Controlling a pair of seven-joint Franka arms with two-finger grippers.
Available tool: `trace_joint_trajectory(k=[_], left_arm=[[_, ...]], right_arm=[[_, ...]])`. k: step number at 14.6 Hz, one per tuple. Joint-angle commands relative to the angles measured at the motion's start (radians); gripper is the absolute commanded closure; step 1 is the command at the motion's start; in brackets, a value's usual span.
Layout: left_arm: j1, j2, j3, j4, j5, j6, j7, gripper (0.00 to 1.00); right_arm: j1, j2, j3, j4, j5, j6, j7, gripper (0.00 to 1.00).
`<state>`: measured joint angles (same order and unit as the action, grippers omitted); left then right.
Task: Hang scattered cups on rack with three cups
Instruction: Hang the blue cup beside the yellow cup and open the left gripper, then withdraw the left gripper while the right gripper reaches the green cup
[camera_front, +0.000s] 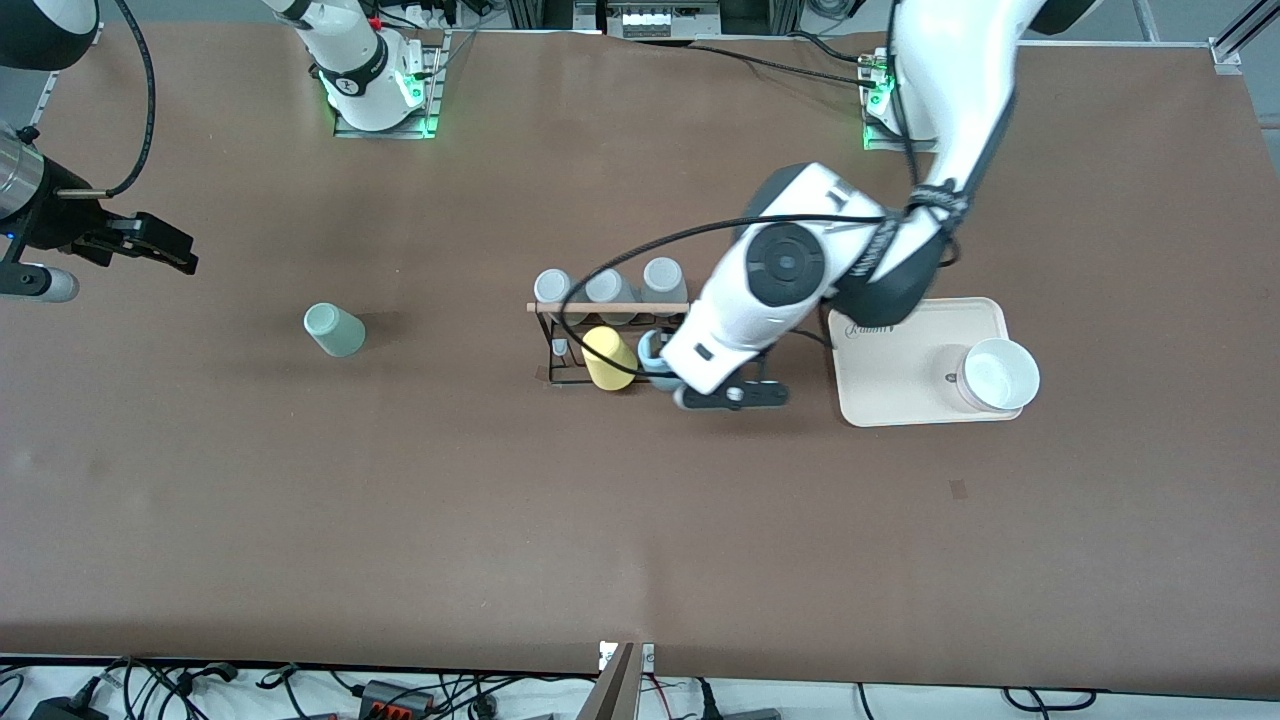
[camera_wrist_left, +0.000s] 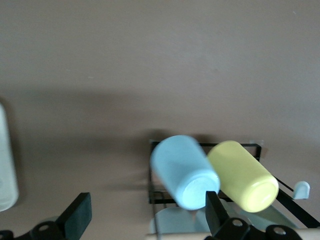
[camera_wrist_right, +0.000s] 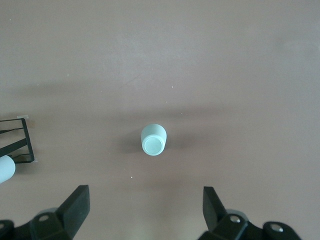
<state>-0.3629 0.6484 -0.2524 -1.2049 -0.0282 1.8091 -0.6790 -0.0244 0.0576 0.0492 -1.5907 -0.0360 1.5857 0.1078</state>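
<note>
Left gripper (camera_wrist_left: 142, 215) wide, beside blue cup (camera_wrist_left: 184, 171)

Plain brown table (camera_front: 400, 500). Pale mint-green cup (camera_front: 334, 329); light blue cup (camera_wrist_left: 184, 171); yellow cup (camera_front: 608, 358); three grey cups (camera_front: 607, 285). Black wire rack (camera_front: 548, 350) with light wooden rod (camera_front: 600, 307). Cream tray (camera_front: 890, 385), white mug (camera_front: 1000, 374).

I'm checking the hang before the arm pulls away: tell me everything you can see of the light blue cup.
The light blue cup is a small, plain, handleless tumbler with a smooth matte look. It sits tilted on the black wire rack, its flat closed base pointing outward, close beside the yellow cup; whether they touch is unclear. The left gripper is at it with fingers spread and no grip. What carries it is hidden.
</note>
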Motion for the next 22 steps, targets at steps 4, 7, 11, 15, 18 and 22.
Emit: trace_joint_trajectory(k=[4, 7, 11, 15, 18, 22], left_arm=[[0.261, -0.11, -0.014, -0.008, 0.013, -0.226, 0.045, 0.0], [0.352, -0.151, -0.016, -0.007, 0.001, -0.315, 0.191, 0.0], [0.371, -0.28, -0.013, -0.019, 0.013, -0.448, 0.208, 0.0], [0.403, -0.413, -0.013, -0.17, 0.01, -0.431, 0.223, 0.0], [0.421, -0.576, -0.014, -0.417, 0.005, -0.277, 0.266, 0.0], [0.42, -0.658, -0.014, -0.542, 0.007, -0.192, 0.274, 0.0]], right_arm=[[-0.009, 0.007, 0.003, -0.002, -0.005, -0.006, -0.007, 0.0], [-0.017, -0.008, 0.003, -0.076, -0.008, 0.028, -0.037, 0.0], [-0.031, -0.018, 0.001, -0.342, -0.01, 0.307, -0.037, 0.0], [-0.026, -0.013, 0.003, -0.547, -0.01, 0.469, -0.037, 0.0], [-0.022, 0.01, 0.003, -0.639, -0.012, 0.589, -0.04, 0.0], [-0.008, 0.086, 0.006, -0.678, -0.012, 0.697, -0.042, 0.0]])
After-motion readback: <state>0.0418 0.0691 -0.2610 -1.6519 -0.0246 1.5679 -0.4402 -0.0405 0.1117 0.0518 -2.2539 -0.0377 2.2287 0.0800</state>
